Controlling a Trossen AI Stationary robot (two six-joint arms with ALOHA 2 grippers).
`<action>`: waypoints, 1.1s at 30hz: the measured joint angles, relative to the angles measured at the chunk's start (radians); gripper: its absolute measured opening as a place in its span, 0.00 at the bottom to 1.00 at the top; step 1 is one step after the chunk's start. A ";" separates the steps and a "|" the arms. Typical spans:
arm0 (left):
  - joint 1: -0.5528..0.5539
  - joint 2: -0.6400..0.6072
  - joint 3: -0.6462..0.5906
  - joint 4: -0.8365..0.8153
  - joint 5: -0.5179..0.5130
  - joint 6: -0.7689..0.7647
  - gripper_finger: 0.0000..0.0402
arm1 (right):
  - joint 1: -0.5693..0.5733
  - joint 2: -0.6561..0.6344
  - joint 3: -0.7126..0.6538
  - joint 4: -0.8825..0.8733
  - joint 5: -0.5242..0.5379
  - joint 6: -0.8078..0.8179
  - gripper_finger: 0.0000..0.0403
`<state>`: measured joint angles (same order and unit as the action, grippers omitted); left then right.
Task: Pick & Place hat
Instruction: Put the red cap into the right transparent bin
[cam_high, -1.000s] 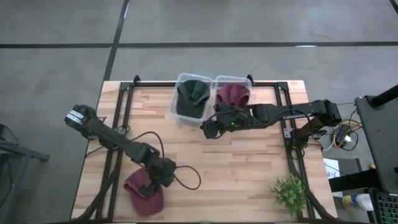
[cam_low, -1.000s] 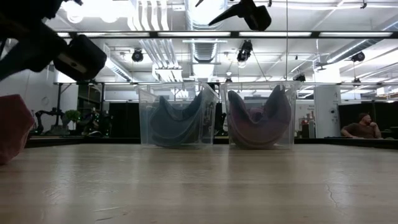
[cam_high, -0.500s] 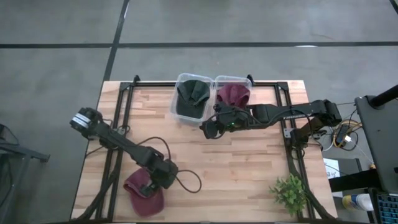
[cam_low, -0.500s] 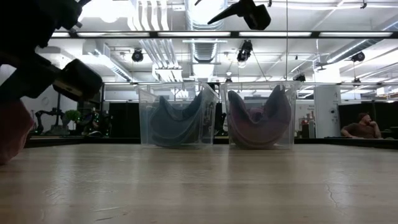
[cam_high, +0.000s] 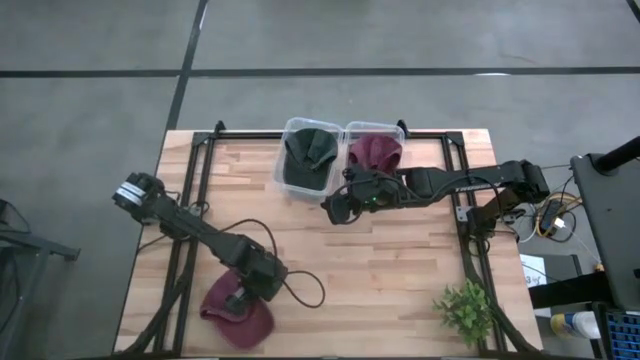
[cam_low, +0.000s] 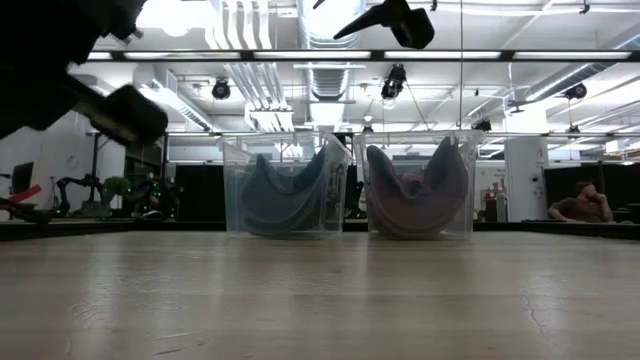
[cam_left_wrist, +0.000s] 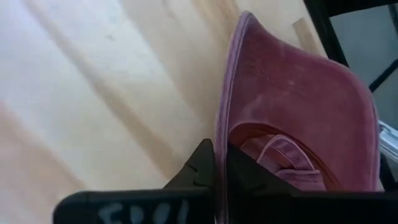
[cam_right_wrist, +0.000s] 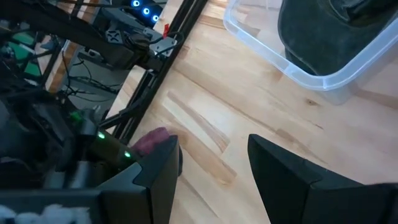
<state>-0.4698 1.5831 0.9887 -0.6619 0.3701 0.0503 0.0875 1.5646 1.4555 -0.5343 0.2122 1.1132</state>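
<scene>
The left tool (cam_high: 243, 297) pinches the brim of the maroon corduroy cap (cam_high: 236, 315) at the wooden tabletop's (cam_high: 390, 260) near-left corner. The right tool (cam_high: 334, 208) hangs spread beside the clear plastic bins (cam_high: 285, 180).

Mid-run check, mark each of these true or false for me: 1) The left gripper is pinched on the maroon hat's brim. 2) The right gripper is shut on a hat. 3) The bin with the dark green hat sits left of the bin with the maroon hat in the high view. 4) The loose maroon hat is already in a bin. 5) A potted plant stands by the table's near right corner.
1) True. The left gripper has its fingers closed on the brim of the maroon hat.
2) False. The right gripper is open and empty, hovering over the table in front of the bins.
3) True. The dark green hat's bin is left of the maroon hat's bin.
4) False. It lies on the table near the front left edge.
5) True. The plant is there.
</scene>
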 joint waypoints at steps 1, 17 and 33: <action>0.002 -0.005 0.015 -0.029 -0.015 0.000 0.02 | 0.000 0.000 0.000 0.000 -0.002 -0.012 0.46; 0.092 -0.137 0.339 -0.506 -0.229 0.155 0.02 | 0.003 -0.032 0.011 -0.013 -0.155 -0.122 0.46; 0.256 -0.137 0.672 -0.717 -0.238 0.190 0.02 | 0.119 0.007 0.011 0.078 -0.182 -0.218 0.46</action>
<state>-0.2138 1.4464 1.6604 -1.3793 0.1320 0.2400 0.2066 1.5713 1.4662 -0.4567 0.0299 0.8948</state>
